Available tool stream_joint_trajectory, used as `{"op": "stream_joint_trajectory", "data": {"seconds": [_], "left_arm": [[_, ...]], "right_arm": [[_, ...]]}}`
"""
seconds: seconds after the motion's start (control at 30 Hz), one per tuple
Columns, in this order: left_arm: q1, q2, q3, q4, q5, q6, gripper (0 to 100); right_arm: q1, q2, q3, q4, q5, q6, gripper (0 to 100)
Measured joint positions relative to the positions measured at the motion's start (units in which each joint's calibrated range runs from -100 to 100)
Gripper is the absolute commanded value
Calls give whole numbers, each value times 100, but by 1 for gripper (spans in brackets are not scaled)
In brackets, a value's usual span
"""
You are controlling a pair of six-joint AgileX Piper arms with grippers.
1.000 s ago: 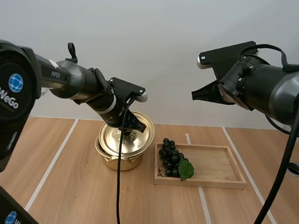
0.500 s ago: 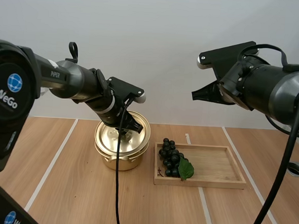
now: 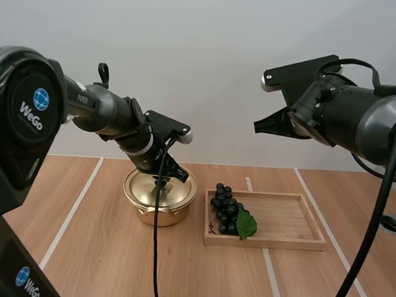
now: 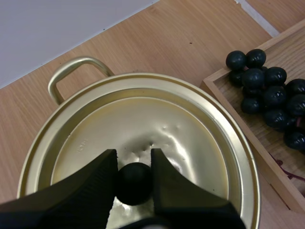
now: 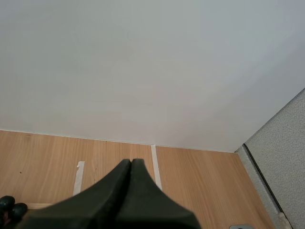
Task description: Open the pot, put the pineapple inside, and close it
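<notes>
One round, shiny gold pot [image 3: 157, 210] stands on the wooden table [image 3: 97, 263] with its one lid [image 4: 190, 143] on. The left end effector [image 4: 133, 156], its arm angled down, pinches the lid's black ball knob [image 4: 134, 183]. One bunch of dark grapes [image 3: 224, 207] lies in the one wooden tray [image 3: 294, 225] beside the pot. The right end effector [image 3: 261, 125] hangs high, its fingers closed on nothing.

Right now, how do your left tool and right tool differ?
The left tool pinches the lid's knob; the right tool is shut on nothing. The left tool sits low at the pot; the right tool hangs high above the table. Both are black.
</notes>
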Motion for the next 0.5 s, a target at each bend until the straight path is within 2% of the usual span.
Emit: {"op": "stream_joint_trajectory", "data": {"seconds": [0.1, 0.2, 0.27, 0.33, 0.5], "left_arm": [[0, 0, 0, 0, -16, 0, 9], [0, 0, 0, 0, -17, 0, 31], [0, 0, 0, 13, -34, 0, 62], [0, 11, 0, 72, -9, 24, 100], [0, 11, 11, 96, 4, 43, 100]], "right_arm": [[0, 0, 0, 0, 0, 0, 0], [0, 0, 0, 0, 0, 0, 0], [0, 0, 0, 0, 0, 0, 0], [0, 0, 0, 0, 0, 0, 0], [0, 0, 0, 0, 0, 0, 0]]}}
